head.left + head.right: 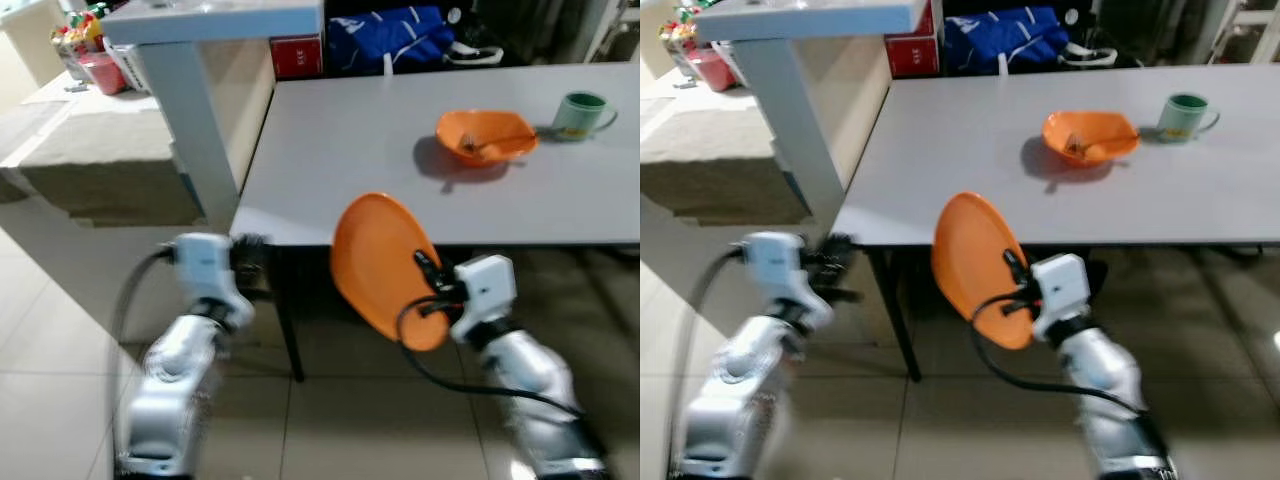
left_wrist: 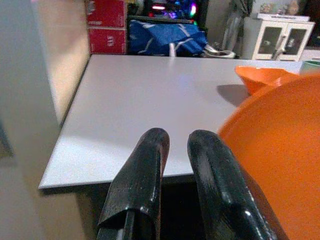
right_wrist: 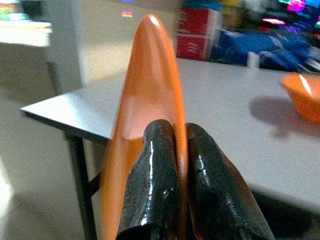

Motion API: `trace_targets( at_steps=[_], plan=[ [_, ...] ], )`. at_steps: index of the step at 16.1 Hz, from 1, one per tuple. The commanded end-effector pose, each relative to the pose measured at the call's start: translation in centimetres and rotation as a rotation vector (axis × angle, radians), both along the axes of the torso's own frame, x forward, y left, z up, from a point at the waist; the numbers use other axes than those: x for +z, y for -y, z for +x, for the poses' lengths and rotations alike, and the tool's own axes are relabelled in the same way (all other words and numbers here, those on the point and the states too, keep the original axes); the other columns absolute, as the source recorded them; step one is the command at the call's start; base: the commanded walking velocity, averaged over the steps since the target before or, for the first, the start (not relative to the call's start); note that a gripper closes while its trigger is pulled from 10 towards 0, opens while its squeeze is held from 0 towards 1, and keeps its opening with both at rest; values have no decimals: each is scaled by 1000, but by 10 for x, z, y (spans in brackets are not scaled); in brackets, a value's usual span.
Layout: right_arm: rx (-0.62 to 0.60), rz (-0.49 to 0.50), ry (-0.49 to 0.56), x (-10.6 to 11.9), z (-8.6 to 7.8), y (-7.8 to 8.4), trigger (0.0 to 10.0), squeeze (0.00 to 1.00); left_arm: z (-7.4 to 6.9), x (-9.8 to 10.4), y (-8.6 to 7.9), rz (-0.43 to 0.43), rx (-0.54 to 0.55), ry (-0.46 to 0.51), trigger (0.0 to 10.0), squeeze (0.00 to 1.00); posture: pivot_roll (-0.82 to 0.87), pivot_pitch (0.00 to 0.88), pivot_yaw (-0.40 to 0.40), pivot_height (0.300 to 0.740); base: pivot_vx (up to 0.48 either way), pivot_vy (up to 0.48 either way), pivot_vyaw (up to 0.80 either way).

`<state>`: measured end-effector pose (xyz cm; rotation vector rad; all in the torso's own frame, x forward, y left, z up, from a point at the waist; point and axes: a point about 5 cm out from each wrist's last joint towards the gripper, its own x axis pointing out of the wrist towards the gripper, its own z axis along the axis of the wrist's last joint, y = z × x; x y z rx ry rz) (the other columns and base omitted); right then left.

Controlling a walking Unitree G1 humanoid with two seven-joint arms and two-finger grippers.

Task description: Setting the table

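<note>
Two black fingers of the right gripper (image 3: 172, 175) pinch the rim of an orange plate (image 1: 385, 265), which stands nearly on edge just above them, in front of and partly below the near edge of the grey worktop (image 1: 340, 170). Such a thin hold on a tilted plate looks risky: it could pivot or slip out between the fingers, or its upper rim could knock the worktop edge if lifted without first clearing it.

Beside it, the left gripper (image 2: 175, 165) holds nothing, its fingers close together with a narrow gap, pointing at the worktop's near corner; the plate sits just to one side of them and could be bumped.

Well beyond the fingers, an orange bowl (image 1: 486, 137) rests on the worktop with what looks like a utensil and perhaps some food in it, too blurred to name. A green mug (image 1: 582, 115) stands just past the bowl, contents unseen.
</note>
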<state>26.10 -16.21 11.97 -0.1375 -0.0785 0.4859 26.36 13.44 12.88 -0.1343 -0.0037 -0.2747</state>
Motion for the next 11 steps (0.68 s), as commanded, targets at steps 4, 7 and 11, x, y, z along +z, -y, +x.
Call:
trace_targets(
  at_steps=[4,7,11],
  plan=[
    [419,177,147,89,-8,-40,0,0,3,2,-7,26,12,2,10000,0,-255,0,130,740,251,-406,0],
    [503,237,212,135,-5,-37,0,0,4,1,-6,27,-4,-1,10000,0,-265,0,142,740,255,-404,0],
    [212,221,286,148,29,6,0,0,8,2,-3,32,-16,6,10000,0,-266,0,143,740,254,-403,0]
  ],
)
